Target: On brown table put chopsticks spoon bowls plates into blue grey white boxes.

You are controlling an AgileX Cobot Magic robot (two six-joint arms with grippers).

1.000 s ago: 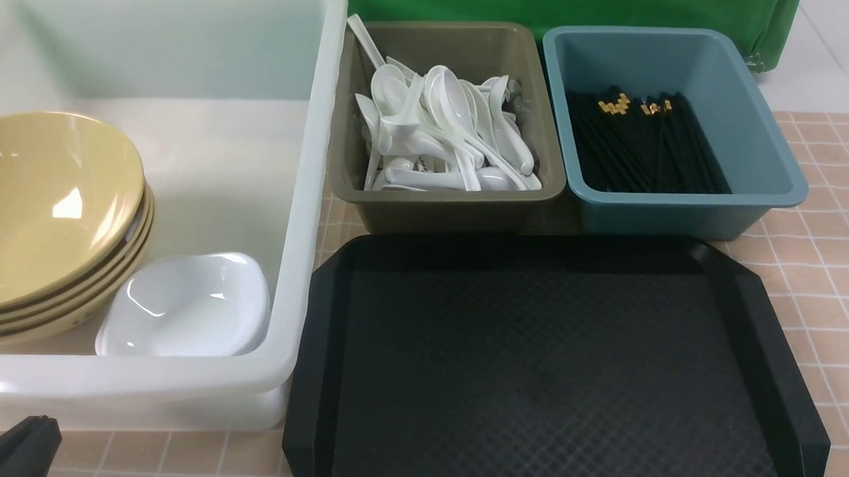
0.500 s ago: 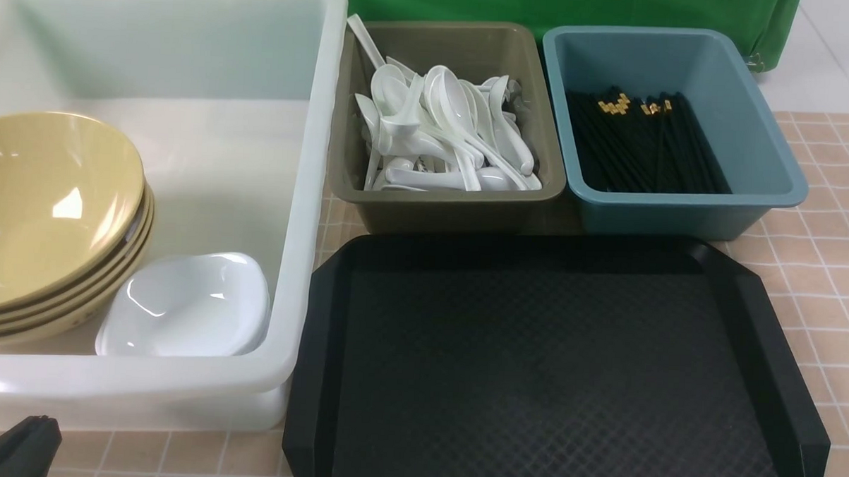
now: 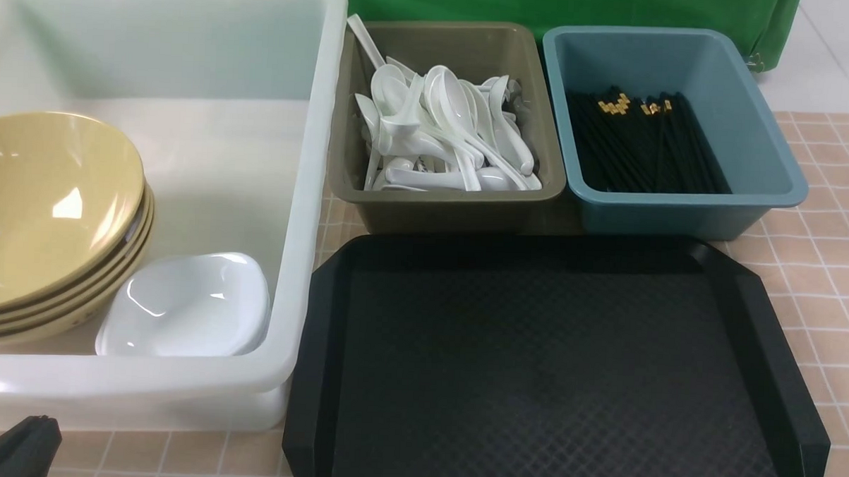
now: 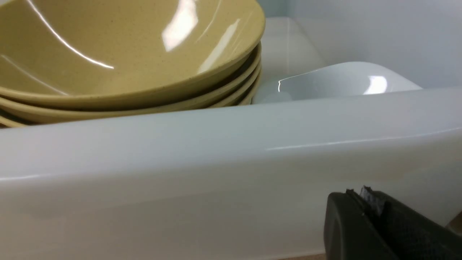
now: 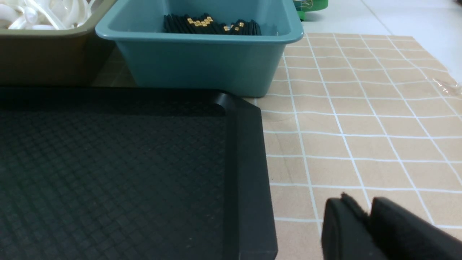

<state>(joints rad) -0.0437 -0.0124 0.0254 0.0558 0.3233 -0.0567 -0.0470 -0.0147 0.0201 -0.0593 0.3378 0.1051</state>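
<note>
Several stacked yellow bowls (image 3: 44, 218) and a white plate (image 3: 185, 304) lie in the large white box (image 3: 307, 157); both also show in the left wrist view, bowls (image 4: 126, 54) and plate (image 4: 335, 81). Black chopsticks (image 3: 643, 144) fill the blue box (image 3: 773, 159). Plain white spoons (image 3: 442, 130) fill the grey box (image 3: 348, 186); no red-tipped spoon shows. My left gripper (image 3: 25, 443) (image 4: 357, 195) is shut and empty, low in front of the white box. My right gripper (image 5: 355, 206) is part open and empty above the brown table (image 5: 361, 126), out of the front view.
An empty black textured tray (image 3: 547, 370) lies in front of the grey and blue boxes, also in the right wrist view (image 5: 108, 162). Green cloth (image 3: 581, 7) hangs behind the boxes. The table's tiled sheet ends at the far right (image 5: 444, 68).
</note>
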